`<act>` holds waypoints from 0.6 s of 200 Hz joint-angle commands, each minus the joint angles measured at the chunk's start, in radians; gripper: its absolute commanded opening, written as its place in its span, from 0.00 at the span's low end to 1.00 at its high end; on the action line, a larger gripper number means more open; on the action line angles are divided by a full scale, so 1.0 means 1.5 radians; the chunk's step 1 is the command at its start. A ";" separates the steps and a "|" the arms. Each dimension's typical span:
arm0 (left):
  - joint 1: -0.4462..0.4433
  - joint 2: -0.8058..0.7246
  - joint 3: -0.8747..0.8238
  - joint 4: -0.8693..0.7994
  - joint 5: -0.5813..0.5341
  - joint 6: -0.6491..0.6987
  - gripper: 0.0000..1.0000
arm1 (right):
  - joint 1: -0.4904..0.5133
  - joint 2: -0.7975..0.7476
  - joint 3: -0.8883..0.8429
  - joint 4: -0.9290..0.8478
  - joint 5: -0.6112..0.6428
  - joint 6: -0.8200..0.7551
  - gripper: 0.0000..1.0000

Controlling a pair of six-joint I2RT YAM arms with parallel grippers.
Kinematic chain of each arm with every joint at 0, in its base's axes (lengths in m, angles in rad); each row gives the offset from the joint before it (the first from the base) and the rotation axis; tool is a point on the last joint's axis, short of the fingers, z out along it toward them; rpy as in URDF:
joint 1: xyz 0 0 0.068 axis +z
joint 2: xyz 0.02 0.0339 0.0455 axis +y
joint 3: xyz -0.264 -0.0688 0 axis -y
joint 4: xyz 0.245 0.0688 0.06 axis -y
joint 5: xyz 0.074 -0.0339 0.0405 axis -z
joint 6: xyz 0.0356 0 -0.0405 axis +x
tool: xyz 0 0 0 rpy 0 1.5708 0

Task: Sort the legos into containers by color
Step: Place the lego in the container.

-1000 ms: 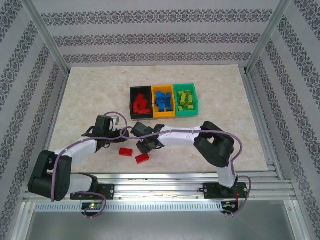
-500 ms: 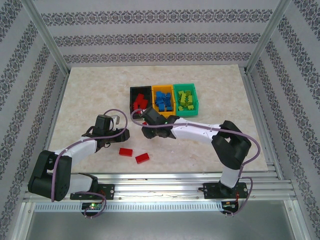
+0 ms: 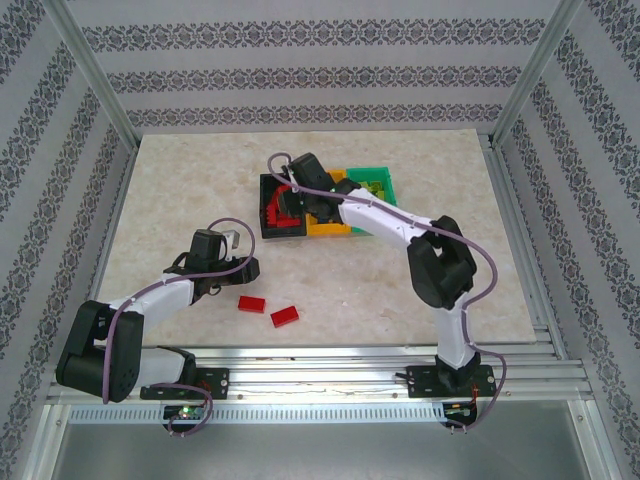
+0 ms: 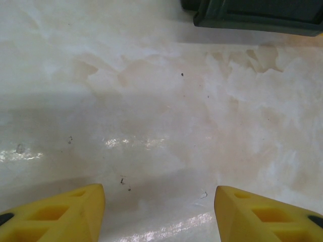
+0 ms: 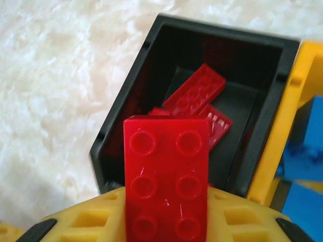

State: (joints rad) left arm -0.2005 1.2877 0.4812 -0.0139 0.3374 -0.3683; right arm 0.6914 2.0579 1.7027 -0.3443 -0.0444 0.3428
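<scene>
The right gripper (image 5: 166, 204) is clamped on a red brick (image 5: 166, 171), studs up, its yellow fingers (image 5: 91, 222) pressed to the brick's long sides; in the wrist view the brick hangs over the near wall of the black bin (image 5: 118, 121), with more red bricks (image 5: 194, 93) lying inside at 12 o'clock from it; the yellow bin (image 5: 280, 136) touches the black one at 3 o'clock and holds blue bricks (image 5: 305, 156).

From above, the right gripper (image 3: 288, 195) sits over the black bin (image 3: 266, 222); the yellow bin (image 3: 325, 229) and green bin (image 3: 388, 190) stand in a row at its 3 o'clock.

The left gripper (image 3: 238, 268) hovers low over the table (image 3: 180, 180); its fingers (image 4: 60, 212) stand apart with nothing between them; two loose bricks (image 3: 251, 304), both red, lie at its 5 o'clock, near each other but not touching.
</scene>
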 commanded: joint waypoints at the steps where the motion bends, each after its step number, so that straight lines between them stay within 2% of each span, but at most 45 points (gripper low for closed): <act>1: 0.010 0.001 -0.002 0.016 0.008 -0.001 0.60 | -0.012 0.052 0.065 -0.030 -0.032 -0.006 0.32; 47: 0.012 0.001 -0.002 0.014 0.008 0.001 0.60 | -0.033 0.136 0.179 -0.069 -0.004 -0.014 0.34; 75: 0.011 0.002 -0.001 0.015 0.011 0.000 0.59 | -0.051 0.146 0.191 -0.070 -0.024 -0.007 0.42; 90: 0.011 0.002 -0.001 0.015 0.012 0.000 0.59 | -0.052 0.140 0.187 -0.073 -0.019 -0.008 0.52; 120: 0.012 0.002 -0.002 0.014 0.012 0.000 0.60 | -0.047 0.106 0.146 -0.058 -0.019 -0.011 0.54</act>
State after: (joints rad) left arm -0.2005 1.2877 0.4812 -0.0139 0.3405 -0.3683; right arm 0.6167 2.2654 1.9491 -0.4335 -0.0692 0.3336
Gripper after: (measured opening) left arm 0.595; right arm 0.536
